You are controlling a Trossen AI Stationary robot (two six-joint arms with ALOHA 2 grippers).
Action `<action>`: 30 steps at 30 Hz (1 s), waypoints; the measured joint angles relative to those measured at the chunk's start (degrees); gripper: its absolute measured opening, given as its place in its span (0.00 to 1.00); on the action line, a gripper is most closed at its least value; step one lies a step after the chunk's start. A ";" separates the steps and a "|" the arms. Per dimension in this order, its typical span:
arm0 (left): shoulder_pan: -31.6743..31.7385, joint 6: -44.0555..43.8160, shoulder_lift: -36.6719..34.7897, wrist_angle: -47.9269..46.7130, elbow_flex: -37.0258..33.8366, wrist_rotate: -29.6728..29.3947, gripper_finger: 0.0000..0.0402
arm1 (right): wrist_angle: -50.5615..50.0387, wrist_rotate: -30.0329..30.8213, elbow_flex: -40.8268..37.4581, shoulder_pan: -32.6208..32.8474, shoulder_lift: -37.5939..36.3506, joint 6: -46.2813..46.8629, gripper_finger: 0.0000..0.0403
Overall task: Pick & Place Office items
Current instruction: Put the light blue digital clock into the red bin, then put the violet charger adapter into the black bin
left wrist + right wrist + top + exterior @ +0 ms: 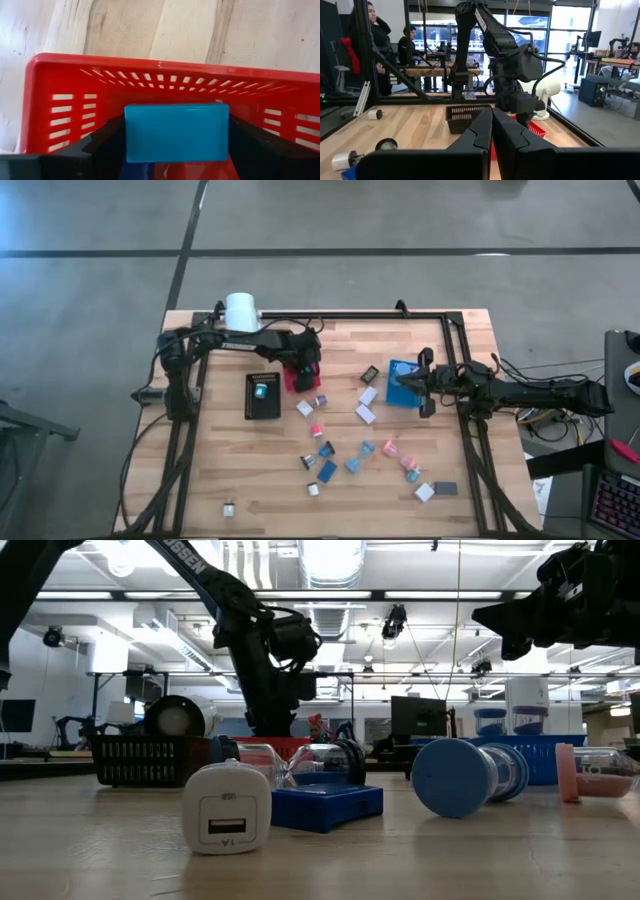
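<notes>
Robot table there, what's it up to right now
The left gripper is over the red bin, with a blue block held between its fingers, apparently about to drop it in. The right gripper waits shut above the blue bin on the right side. Many small office items lie scattered on the wooden table, and the black bin already holds one.
</notes>
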 joint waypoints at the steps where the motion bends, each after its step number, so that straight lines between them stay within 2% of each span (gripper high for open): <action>1: 0.01 0.00 -0.14 -0.04 -0.01 0.18 0.72 | 0.00 0.00 0.00 0.00 0.00 0.00 0.02; 5: -0.04 0.00 -0.81 -0.36 -0.21 0.70 0.73 | 0.00 0.00 0.00 0.02 0.00 0.00 0.02; 8: -0.07 0.00 -1.16 -0.50 -0.26 0.87 0.89 | 0.00 0.00 0.00 0.01 0.00 0.00 0.02; 10: -0.05 0.00 -1.21 -0.76 -0.16 0.87 0.95 | 0.00 0.00 0.00 0.00 0.00 0.00 0.02; 16: -0.17 0.73 -1.69 -5.22 2.92 0.85 0.86 | 0.00 -0.02 0.00 0.01 0.00 0.00 0.02; 19: -0.31 0.47 -4.27 -9.44 5.28 1.39 0.84 | 0.00 -0.02 0.00 0.02 0.00 0.02 0.02; 23: -1.40 0.01 -12.95 -11.67 5.73 3.26 0.84 | 0.00 -0.02 0.00 0.02 0.00 0.02 0.02; 30: -4.41 0.07 -36.98 -7.21 -1.30 3.44 0.83 | 0.02 -0.02 0.00 0.02 0.00 0.07 0.02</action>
